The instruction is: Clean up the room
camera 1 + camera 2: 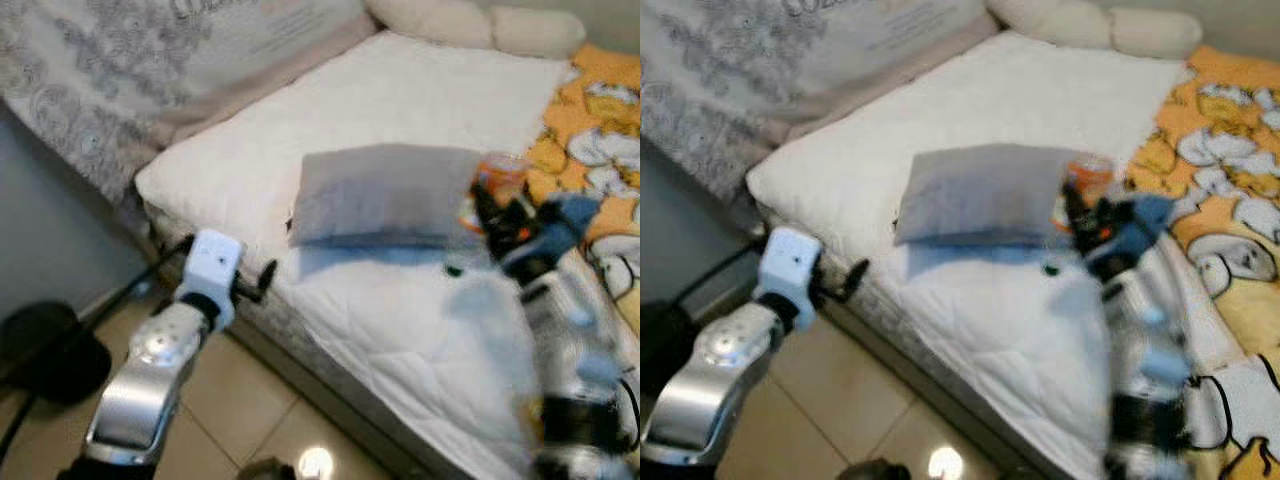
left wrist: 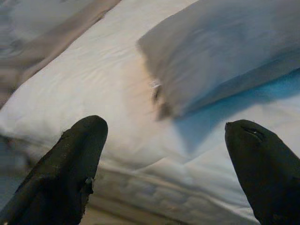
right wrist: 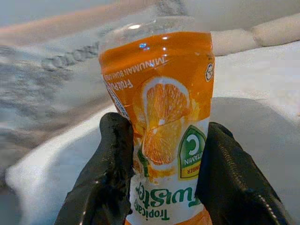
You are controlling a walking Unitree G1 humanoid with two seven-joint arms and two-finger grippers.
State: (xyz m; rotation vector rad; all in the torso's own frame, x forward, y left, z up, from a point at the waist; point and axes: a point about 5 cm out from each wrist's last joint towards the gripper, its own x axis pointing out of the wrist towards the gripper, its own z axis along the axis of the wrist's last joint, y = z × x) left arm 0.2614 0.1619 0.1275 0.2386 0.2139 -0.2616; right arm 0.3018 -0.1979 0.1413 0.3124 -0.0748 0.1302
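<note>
White quilted bed [image 1: 400, 90] across centre frame, orange cartoon-print blanket [image 1: 590, 130] at right edge, cream bolsters [image 1: 470, 22] along top, tiled floor [image 1: 240, 400] lower left.

We note one orange juice bottle [image 3: 161, 126]: clear plastic, orange label with a sliced orange and white band, lettering upside down. It is pinched between the right claw [image 3: 164, 176] fingers above the white bed [image 1: 400, 90], just beside the grey pillow [image 1: 385, 195].

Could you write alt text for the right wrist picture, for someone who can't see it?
The right gripper has its two black fingers clamped on either side of an orange juice bottle with an orange-slice label. Behind it lies a white bed, blurred, with pale pillows at its far end.
</note>
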